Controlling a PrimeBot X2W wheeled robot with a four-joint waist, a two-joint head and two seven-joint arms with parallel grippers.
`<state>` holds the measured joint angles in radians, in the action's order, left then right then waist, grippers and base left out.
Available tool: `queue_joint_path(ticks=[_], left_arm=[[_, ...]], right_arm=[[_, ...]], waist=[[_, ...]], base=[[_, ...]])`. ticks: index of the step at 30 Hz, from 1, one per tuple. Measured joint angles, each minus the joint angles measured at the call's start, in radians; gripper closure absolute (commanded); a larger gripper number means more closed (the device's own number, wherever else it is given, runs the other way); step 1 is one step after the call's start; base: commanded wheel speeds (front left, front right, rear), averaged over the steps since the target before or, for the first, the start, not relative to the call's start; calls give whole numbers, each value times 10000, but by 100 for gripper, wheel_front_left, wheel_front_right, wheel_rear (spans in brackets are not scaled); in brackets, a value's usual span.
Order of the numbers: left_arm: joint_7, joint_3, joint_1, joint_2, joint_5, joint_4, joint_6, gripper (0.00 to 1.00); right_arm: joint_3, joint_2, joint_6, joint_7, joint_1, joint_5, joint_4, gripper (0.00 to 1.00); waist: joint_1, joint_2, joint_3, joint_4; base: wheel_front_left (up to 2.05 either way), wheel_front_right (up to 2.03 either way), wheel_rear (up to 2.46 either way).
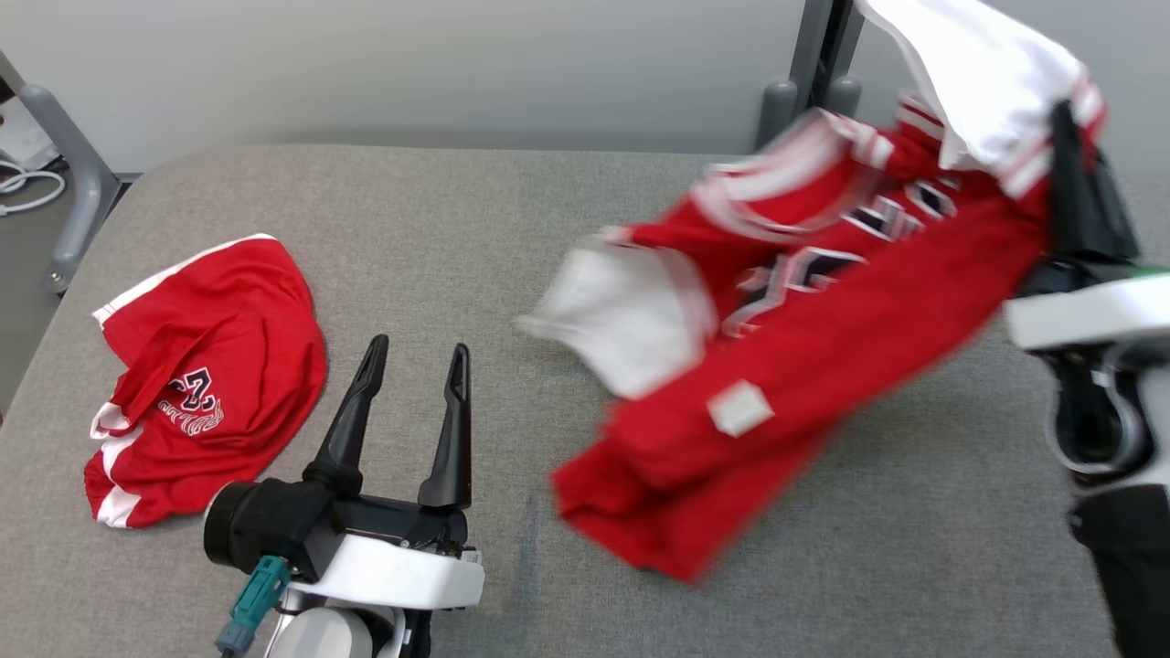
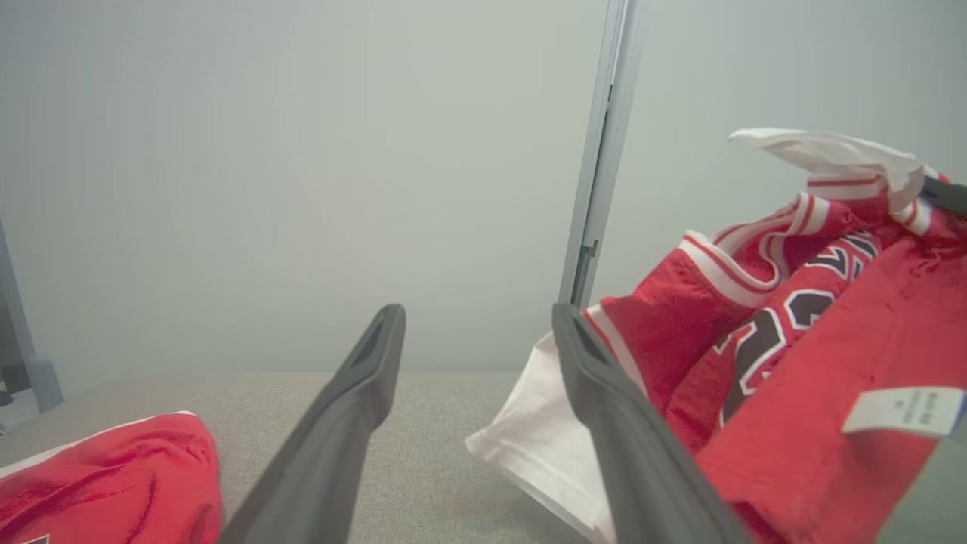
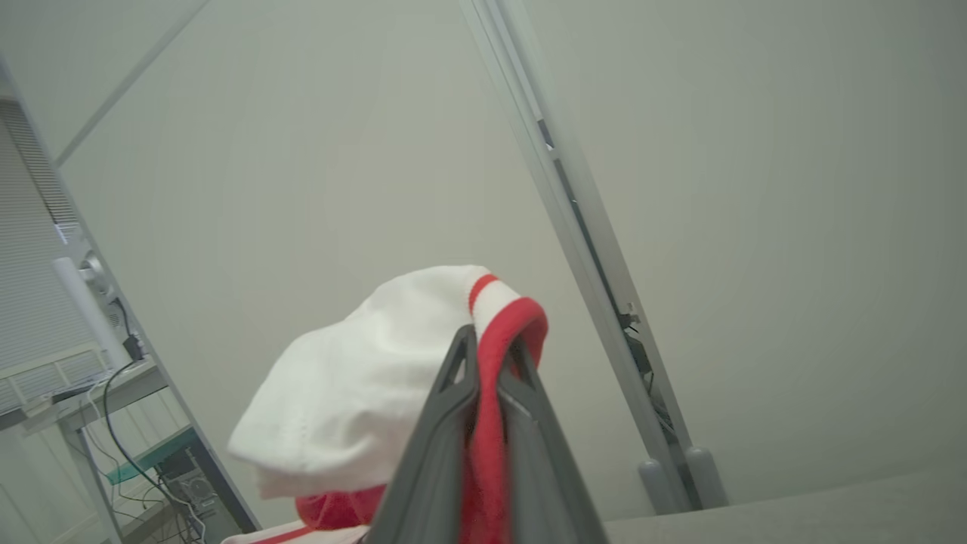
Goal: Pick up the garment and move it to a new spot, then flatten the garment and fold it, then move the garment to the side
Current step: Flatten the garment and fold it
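Head view: we note the right gripper (image 1: 1063,128) clamped on the red jersey (image 1: 850,338), which hangs over the right side of the table (image 1: 512,228); its white tag (image 1: 740,408) is unreadable. Left gripper (image 1: 419,347) gapes, empty. Red shorts (image 1: 228,329) read "23".

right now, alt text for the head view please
The right gripper, shut on a red and white jersey, holds it up over a grey table. The open left gripper is beside a second red garment at the left.
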<state>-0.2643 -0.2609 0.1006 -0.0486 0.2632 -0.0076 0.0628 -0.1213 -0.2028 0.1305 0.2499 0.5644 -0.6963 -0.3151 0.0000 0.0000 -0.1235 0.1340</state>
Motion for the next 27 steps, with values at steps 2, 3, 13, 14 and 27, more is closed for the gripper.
queue_joint_path(ticks=[2,3,13,14,27], left_arm=[[2,-13,2,0,-19,59,-38,0],[0,4,3,-4,-52,94,-61,0],[0,184,284,-4,-349,209,-232,0],[0,180,310,0,-360,217,-267,0],[0,144,415,-4,-136,171,-159,0]], right_arm=[[535,-407,0,10,-385,-113,-587,100],[669,-577,2,15,-636,-107,-895,100],[2907,-1022,0,-15,-832,1043,-6128,0],[3106,-989,0,12,-697,1223,-6424,0],[2219,-42,0,117,-1662,3196,-403,0]], waist=[[0,0,-100,6],[1,0,-155,1],[0,0,-603,-456],[0,0,-622,-533],[0,0,-318,-1207]], base=[[0,0,0],[0,0,0],[0,0,0],[0,0,0],[0,0,0]])
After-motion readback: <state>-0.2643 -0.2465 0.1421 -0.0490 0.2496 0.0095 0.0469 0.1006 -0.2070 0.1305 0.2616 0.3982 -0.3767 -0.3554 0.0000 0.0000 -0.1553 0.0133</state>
